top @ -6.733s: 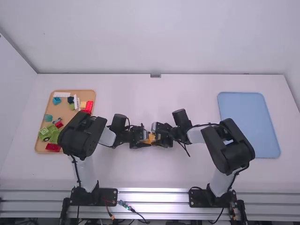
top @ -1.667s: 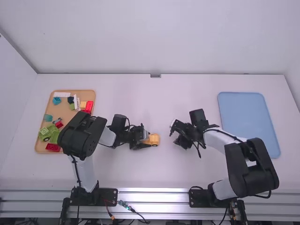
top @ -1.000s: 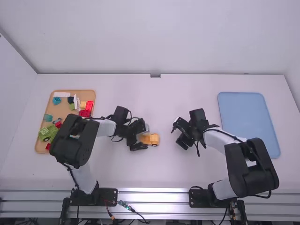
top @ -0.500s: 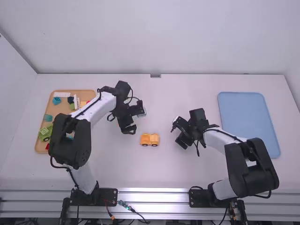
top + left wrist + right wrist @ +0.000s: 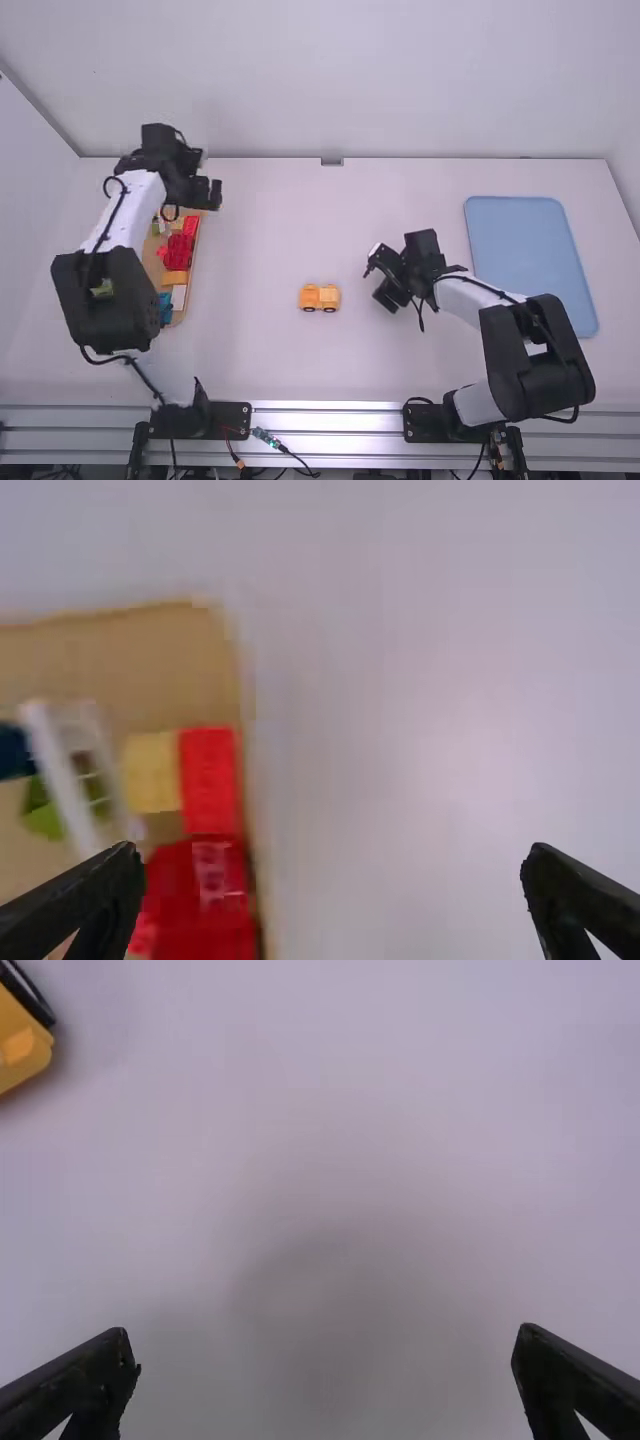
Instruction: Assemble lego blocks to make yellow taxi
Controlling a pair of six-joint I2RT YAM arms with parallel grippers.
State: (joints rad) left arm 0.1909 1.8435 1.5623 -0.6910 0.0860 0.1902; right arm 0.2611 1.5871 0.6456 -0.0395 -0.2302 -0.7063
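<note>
The yellow wheeled taxi body (image 5: 320, 298) stands on the table between the arms; its corner (image 5: 22, 1045) shows in the right wrist view. My left gripper (image 5: 212, 194) is over the far right corner of the parts tray (image 5: 191, 262); in its own wrist view the left gripper (image 5: 332, 865) is open and empty. Beneath it lie a yellow block (image 5: 152, 772), a red block (image 5: 209, 780) and a white piece (image 5: 66, 780). My right gripper (image 5: 375, 282), a little right of the taxi body, is open and empty, as the right gripper (image 5: 326, 1345) shows in its wrist view.
A blue tray (image 5: 530, 265) lies at the right. The left arm covers much of the parts tray, where a dark red piece (image 5: 178, 252) and a teal piece (image 5: 166, 306) show beside it. The back wall stands beyond the table's far edge.
Both grippers have let go of the yellow body, which stays on the table. The right arm drew back rightward earlier; the left has swung far and left, over the parts tray.
</note>
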